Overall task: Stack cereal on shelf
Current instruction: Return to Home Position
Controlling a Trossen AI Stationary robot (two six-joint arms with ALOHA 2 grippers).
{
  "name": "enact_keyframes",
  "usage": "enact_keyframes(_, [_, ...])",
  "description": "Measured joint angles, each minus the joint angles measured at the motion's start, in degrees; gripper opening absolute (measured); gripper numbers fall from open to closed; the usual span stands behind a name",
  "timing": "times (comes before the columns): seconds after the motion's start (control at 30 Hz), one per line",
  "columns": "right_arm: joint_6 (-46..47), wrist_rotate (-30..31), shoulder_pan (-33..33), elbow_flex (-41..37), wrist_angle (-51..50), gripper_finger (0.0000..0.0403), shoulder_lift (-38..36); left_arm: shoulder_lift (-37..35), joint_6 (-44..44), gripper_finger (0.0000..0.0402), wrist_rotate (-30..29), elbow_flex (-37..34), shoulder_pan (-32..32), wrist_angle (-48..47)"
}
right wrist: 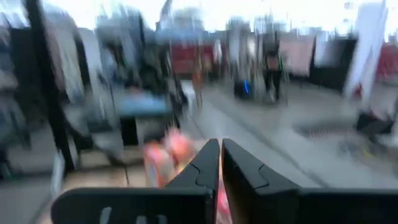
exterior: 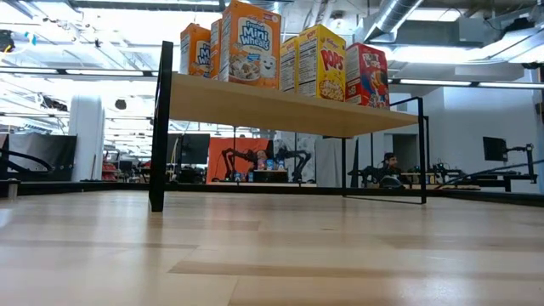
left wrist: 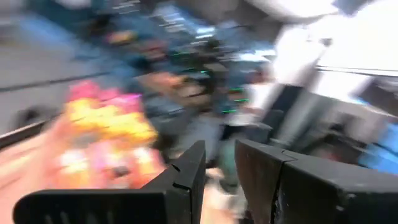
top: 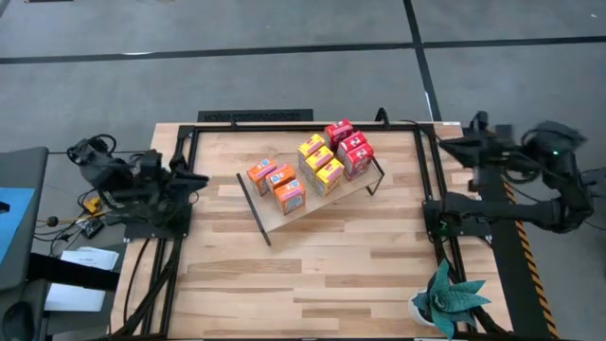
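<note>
In the low view, the nearest orange cereal box reads "Mini Wheats" in blue letters. A 2nd orange box behind it carries similar print, only partly legible. The yellow cereal box reads "POPS" in red. Lettering on the red cereal box is too small to read.

place: robotics lab | seen: other robot arms, monitor, ceiling ducts

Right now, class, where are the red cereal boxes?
In the high view, the red cereal boxes stand in a row at the right end of the shelf, on the right arm's side, directly beside the yellow cereal boxes.
</note>
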Motion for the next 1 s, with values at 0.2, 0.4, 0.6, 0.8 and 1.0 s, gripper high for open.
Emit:
enact_keyframes(0.2, [6.5, -1.6, 0.1, -12.4, 14.2, 0.0042, -11.7, -9.4, 12.3, 0.0076, 20.6, -9.7, 0.0, 11.5])
enact_keyframes(0.4, [15.7, -1.5, 0.1, -26.9, 23.1, 0.0035, -22.5, -22.3, 7.5, 0.0076, 22.9, -21.8, 0.0, 13.1])
enact_keyframes(0.6, [20.1, -6.4, 0.6, -36.5, 26.1, 0.0028, -23.5, -25.5, 4.8, 0.0076, 26.1, -28.5, -0.1, 14.1])
enact_keyframes(0.8, [26.5, -7.5, 2.5, -45.8, 32.2, 0.0031, -22.4, -25.5, 2.5, 0.0076, 24.1, -31.8, -0.1, 13.4])
enact_keyframes(1.0, [25.7, -7.1, 7.6, -55.0, 44.5, 0.0042, -22.5, -25.7, -1.7, 0.0076, 24.5, -35.9, -0.1, 13.8])
